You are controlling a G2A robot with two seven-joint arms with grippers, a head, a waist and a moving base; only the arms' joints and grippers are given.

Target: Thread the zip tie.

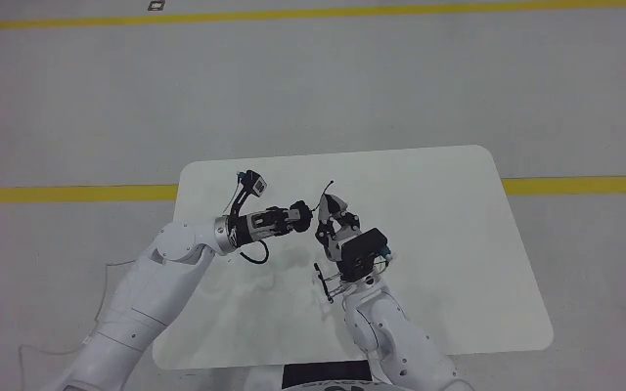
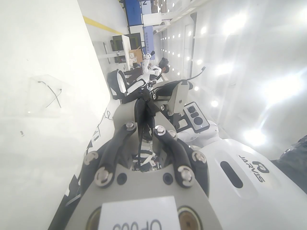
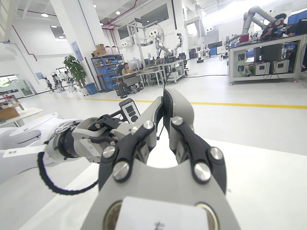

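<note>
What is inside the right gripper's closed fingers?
A black zip tie is pinched between the pads of the right gripper; one end sticks out past the fingertips, the other hangs toward the palm. The stretch clamped between the pads is hidden.

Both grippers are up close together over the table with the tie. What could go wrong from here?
1. The right gripper is shut on the thin zip tie with a long free end above it. That end may flex and miss its target.
2. The left gripper sits very close to the right one, so small corrections could knock their fingers together.
3. The tie is held above the table, so a slip would likely drop it.
</note>
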